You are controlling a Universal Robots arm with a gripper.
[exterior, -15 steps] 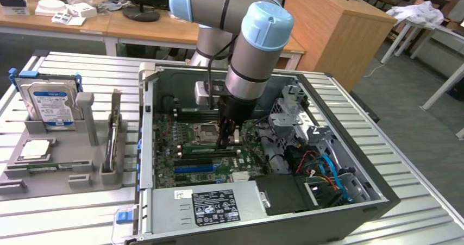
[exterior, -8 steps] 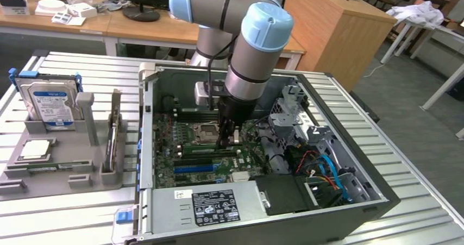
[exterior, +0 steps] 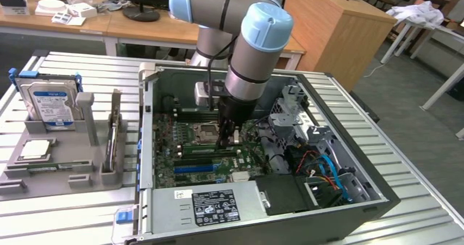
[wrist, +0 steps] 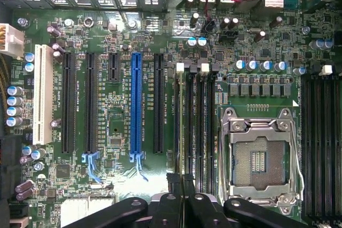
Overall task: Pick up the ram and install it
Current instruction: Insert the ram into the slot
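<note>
From my remote seat I counted one arm (exterior: 246,49) reaching down into one open computer case (exterior: 377,201), its gripper (exterior: 228,139) low over the motherboard (exterior: 181,158). In the wrist view the gripper (wrist: 182,182) had its jaws pressed almost together, pinching a thin strip seen edge-on, which I took for the ram (wrist: 181,164). It stood in line with the outermost of four memory slots (wrist: 200,126), and I could not tell whether it was seated. Just beside those four lay one empty processor socket (wrist: 262,158), with a further bank of slots (wrist: 320,132) on its other side running out of the picture. Away from the socket I counted one blue expansion slot (wrist: 136,105), one white slot (wrist: 43,94), three long black ones and one short black one (wrist: 114,68). In the exterior view, one grey tray (exterior: 65,174) sat outside the case on the exterior view's left, carrying one hard drive (exterior: 51,104) and one processor chip (exterior: 36,150). Room was tight: the drive cage (exterior: 297,109) stood near the gripper on the exterior view's right, and the power supply (exterior: 210,204) closed off the near edge. The board between the slots and that supply lay open, and the case's side was uncovered above.
</note>
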